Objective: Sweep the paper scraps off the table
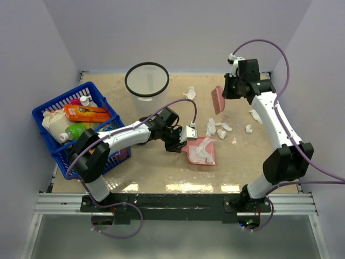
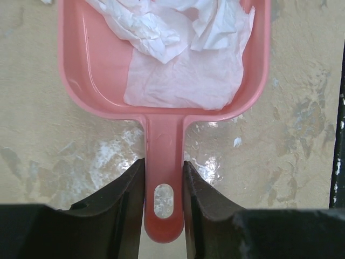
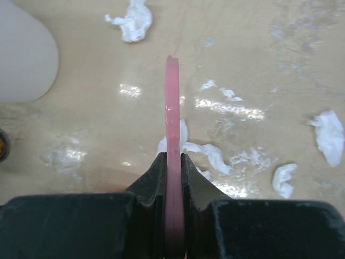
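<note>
A pink dustpan (image 1: 202,152) is held a little above the table (image 1: 161,172) at centre, with white paper scraps (image 2: 178,54) inside it. My left gripper (image 2: 164,167) is shut on the dustpan's handle (image 2: 164,140); in the top view it (image 1: 182,144) sits just left of the pan. Above the far right of the table, my right gripper (image 1: 225,93) is shut on a flat pink sweeper (image 1: 218,100), which shows edge-on (image 3: 172,108) in the right wrist view. Loose paper scraps lie near the pan (image 1: 215,128), at the far middle (image 1: 190,93) and at the right (image 1: 254,114), (image 1: 248,128).
A white bin with a black rim (image 1: 146,81) stands at the back, left of centre. At the left, a blue basket (image 1: 51,110) holds bottles and packets. Walls close in the left, back and right sides. The metal rail (image 1: 172,202) runs along the front.
</note>
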